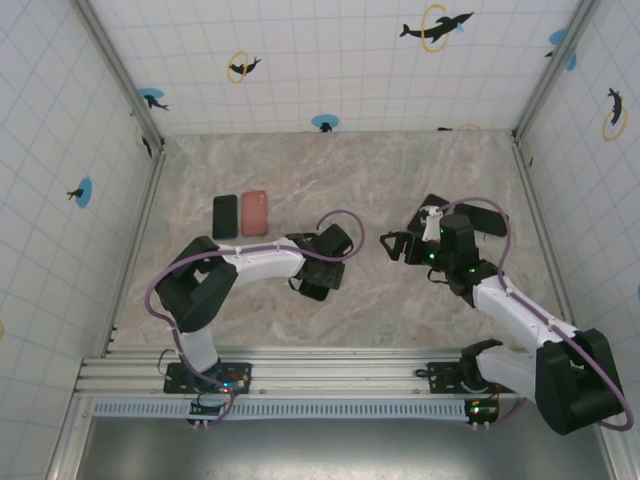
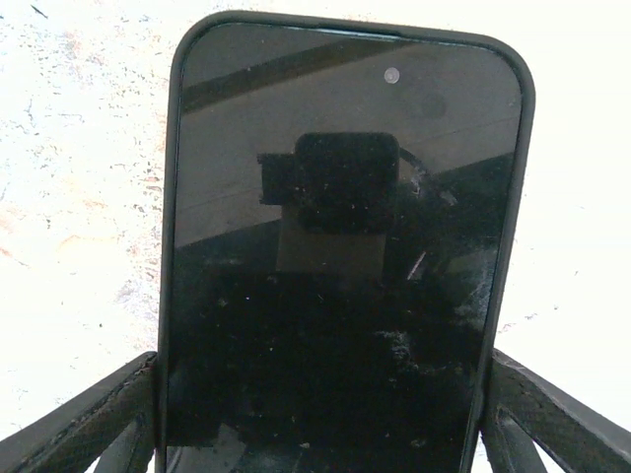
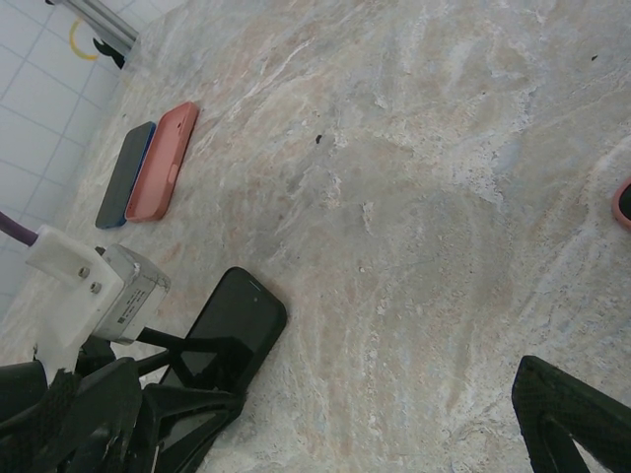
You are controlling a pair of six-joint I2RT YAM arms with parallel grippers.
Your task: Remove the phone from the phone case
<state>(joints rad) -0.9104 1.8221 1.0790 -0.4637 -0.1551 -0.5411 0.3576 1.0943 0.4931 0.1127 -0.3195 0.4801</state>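
A black phone (image 2: pixel 345 246) in a dark phone case (image 2: pixel 169 197) lies flat, screen up, on the marble table. My left gripper (image 2: pixel 323 394) straddles its lower half, one finger (image 2: pixel 94 419) against the left long side and the other against the right side. In the right wrist view the same phone (image 3: pixel 237 320) pokes out from under the left gripper's black fingers (image 3: pixel 187 394). From above, the left gripper (image 1: pixel 322 265) is at mid-table. My right gripper (image 1: pixel 395 245) hovers just to its right, jaws wide open and holding nothing.
A dark phone (image 1: pixel 225 216) and a pink case (image 1: pixel 255 212) lie side by side at the back left of the table; the right wrist view shows them too, dark phone (image 3: pixel 125 174) and pink case (image 3: pixel 163 161). A pink object (image 3: pixel 623 202) peeks in at the right edge. Tiled walls enclose the table.
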